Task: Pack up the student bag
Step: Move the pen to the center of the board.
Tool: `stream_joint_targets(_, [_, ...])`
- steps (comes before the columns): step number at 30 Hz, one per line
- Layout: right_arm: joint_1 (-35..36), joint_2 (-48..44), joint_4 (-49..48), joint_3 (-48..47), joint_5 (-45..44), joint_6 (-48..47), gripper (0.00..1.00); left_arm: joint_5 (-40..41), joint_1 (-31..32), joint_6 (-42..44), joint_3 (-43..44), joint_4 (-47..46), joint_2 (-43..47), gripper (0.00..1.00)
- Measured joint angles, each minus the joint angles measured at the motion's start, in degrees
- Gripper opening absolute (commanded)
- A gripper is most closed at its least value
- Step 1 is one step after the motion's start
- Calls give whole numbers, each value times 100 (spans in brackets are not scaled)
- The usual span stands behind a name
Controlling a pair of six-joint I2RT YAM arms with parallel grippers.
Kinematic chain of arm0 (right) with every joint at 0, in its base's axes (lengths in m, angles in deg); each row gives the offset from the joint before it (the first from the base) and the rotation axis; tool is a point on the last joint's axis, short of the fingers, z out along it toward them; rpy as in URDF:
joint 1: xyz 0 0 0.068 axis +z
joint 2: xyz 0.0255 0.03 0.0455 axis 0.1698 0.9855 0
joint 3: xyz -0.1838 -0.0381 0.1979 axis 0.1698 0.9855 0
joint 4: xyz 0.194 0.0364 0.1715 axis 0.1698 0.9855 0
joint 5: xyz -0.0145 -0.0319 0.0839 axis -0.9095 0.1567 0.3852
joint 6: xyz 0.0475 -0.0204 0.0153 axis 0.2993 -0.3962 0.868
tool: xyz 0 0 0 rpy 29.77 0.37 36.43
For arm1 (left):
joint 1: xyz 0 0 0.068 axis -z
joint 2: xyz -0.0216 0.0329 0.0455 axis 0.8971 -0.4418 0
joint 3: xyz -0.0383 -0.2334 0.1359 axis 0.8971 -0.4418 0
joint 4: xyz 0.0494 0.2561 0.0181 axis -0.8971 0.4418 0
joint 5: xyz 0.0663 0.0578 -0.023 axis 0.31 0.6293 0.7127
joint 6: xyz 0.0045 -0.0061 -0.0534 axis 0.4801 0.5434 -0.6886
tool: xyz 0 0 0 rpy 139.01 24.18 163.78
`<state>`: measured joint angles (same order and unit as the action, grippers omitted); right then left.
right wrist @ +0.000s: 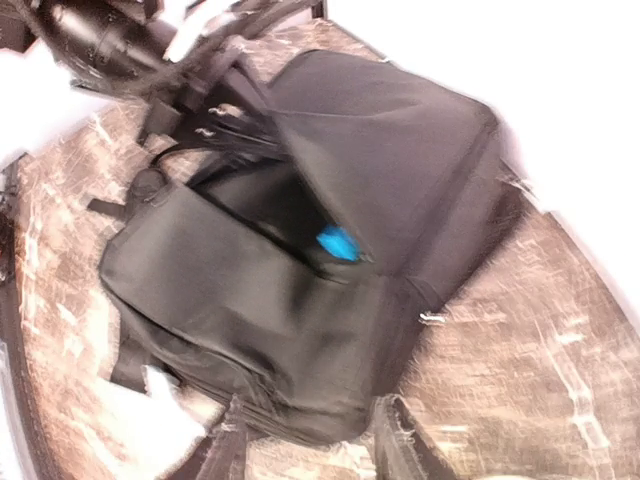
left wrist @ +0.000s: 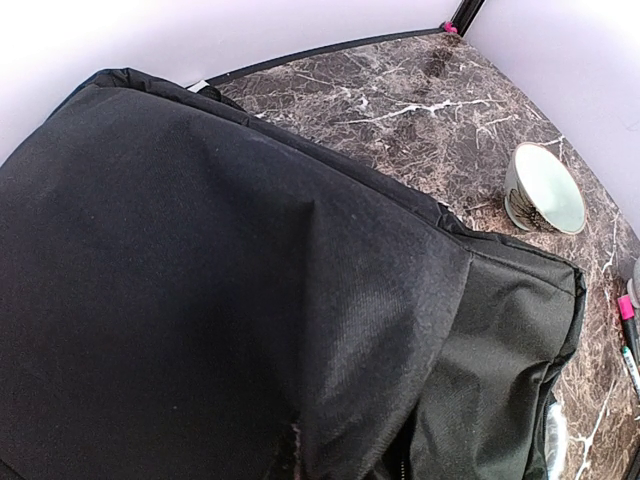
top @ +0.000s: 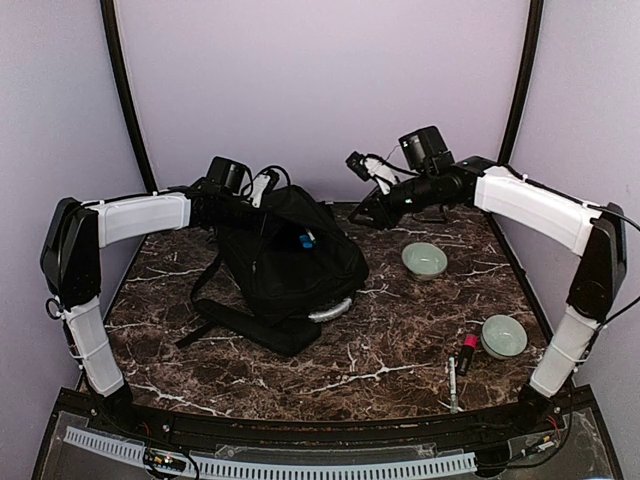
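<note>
- Lying left of centre on the marble desk [top: 380,350], toward the far edge, the student bag [top: 285,262] is propped with its mouth gaping upward. I judge this is so things can be dropped in from above.
- The left arm reaches to the bag's far-left top, and the left tool [top: 255,190] sits among the gathered straps, likely lifting the flap to keep the mouth wide. Its own camera shows mostly black fabric, but it most likely grips.
- The right tool [right wrist: 312,425] hovers over the far edge, right of centre. Its fingers are spread and hold nothing, and it faces the bag's opening.
- The farther bowl [top: 424,260], pale green, stands near the bag's right side. The nearer bowl [top: 503,336] sits by the right edge, toward the near-right corner. Both are outside the bag.
- A pink marker [top: 466,352] lies just beside the nearer bowl, with a thin pen [top: 452,380] beyond it toward the near edge. Both probably wait to be packed.
- A small blue item [right wrist: 338,243] shows inside the opening. I can't tell what it is, but it is seemingly already packed.
</note>
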<state>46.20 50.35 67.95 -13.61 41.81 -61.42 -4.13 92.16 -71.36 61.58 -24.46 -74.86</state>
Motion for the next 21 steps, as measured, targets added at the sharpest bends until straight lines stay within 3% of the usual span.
stream_joint_targets(2, [-315,-170,170,20,-68,-92,82,0,0,2,0,0,0,3])
stream_joint_targets(3, [-487,-214,256,0,-87,-114,96,2,0,2,0,0,0,3])
stream_joint_targets(6, [-1014,-208,667,-197,26,-168,100,2,0,2,0,2,0,3])
stream_joint_targets(9, [-1663,-85,1272,-487,411,-247,98,2,0,2,9,13,0,3])
stream_joint_targets(13, [-2258,15,1803,-568,780,-693,87,13,2,4,28,46,0,3])
stream_joint_targets(19, [-2179,-415,2605,522,1185,-2295,67,20,4,22,31,55,0,3])
stream_joint_targets(21, [-2061,-636,2822,1036,1045,-2863,65,24,4,28,31,57,0,3])
